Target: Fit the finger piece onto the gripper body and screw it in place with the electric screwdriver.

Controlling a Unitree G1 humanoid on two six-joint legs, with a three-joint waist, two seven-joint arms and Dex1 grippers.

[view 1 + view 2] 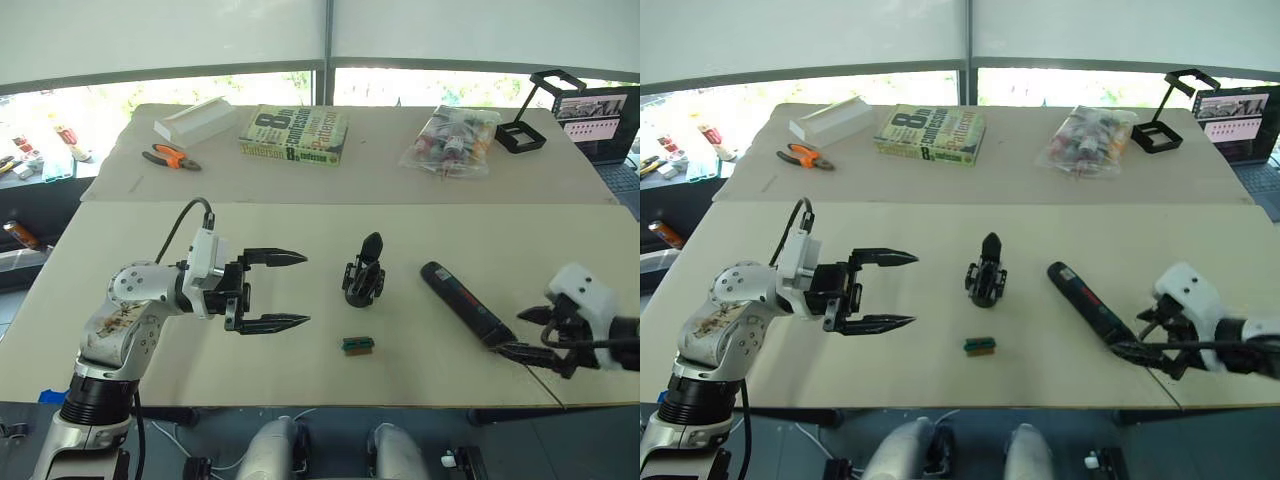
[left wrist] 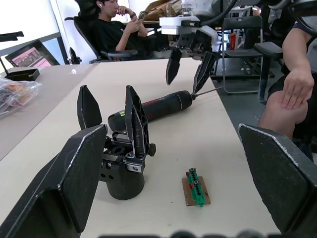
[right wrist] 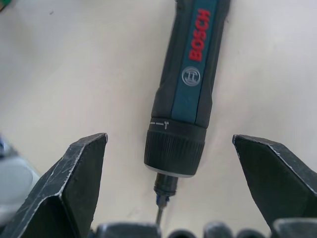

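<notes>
The bench [image 1: 300, 360] is a wide beige top, with a second one butted against its far edge. On the near top the left gripper [image 1: 290, 290] hangs low with its jaws spread wide, one pointed finger above the other, holding nothing. The right gripper [image 1: 520, 333] sits at the opposite end, its jaws also parted and empty, straddling the bit end of the electric screwdriver [image 1: 463, 303]. From the right wrist view the Bosch screwdriver [image 3: 187, 89] lies flat on the bench with its chuck and thin metal bit pointing back between the two open jaws, touching neither of them. Its long black body stretches away from the right jaws toward the middle of the bench. The gripper body [image 1: 364, 275] stands upright just beyond the tips of the left jaws, between them and the screwdriver's handle end, apart from both. In the left wrist view the gripper body [image 2: 121, 168] carries two black pointed fingers rising from its top; whether one of them is the finger piece already seated I cannot tell. A tiny green block [image 1: 357, 345] rests on the bench near the gripper body, closer to the front edge and off to the side of the left jaws. On the far top lie a thick book [image 1: 293, 135], a clear bag of small items [image 1: 452, 140], a white box [image 1: 195, 120], and orange-handled pliers [image 1: 170, 157]. People sit on chairs past the end of the bench in the left wrist view.
</notes>
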